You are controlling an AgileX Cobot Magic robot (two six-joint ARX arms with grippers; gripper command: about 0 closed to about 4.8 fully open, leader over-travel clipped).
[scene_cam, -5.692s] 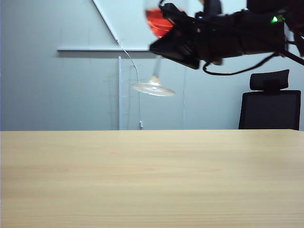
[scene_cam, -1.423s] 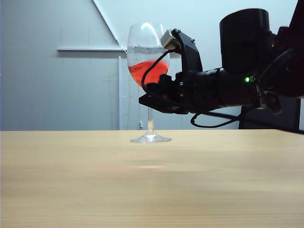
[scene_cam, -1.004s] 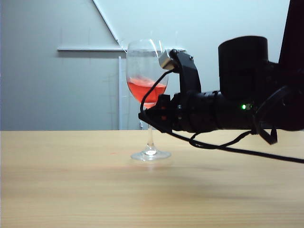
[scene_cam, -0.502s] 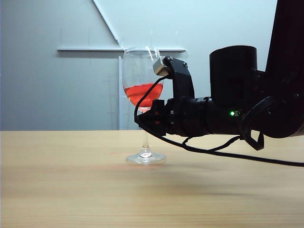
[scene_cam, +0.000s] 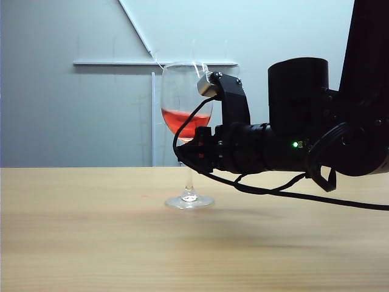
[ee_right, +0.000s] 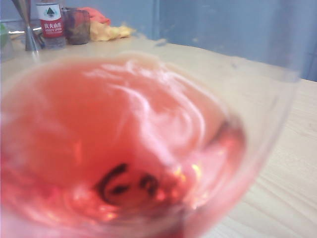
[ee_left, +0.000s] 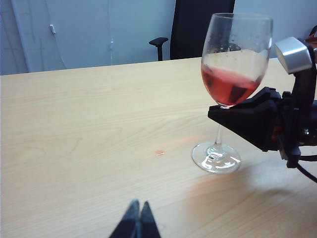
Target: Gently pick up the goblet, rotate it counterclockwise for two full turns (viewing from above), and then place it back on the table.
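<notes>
Since the earlier frames I see the goblet (scene_cam: 186,131) come down from mid-air; its foot now sits flat on the table (scene_cam: 91,243), upright, red liquid in the bowl. Right gripper (scene_cam: 193,149) sits at the base of the bowl by the goblet's stem; can't tell if its jaws pinch the glass or stand clear. Left gripper (ee_left: 138,220) is well apart from the goblet, low over the table, fingers pressed together.
</notes>
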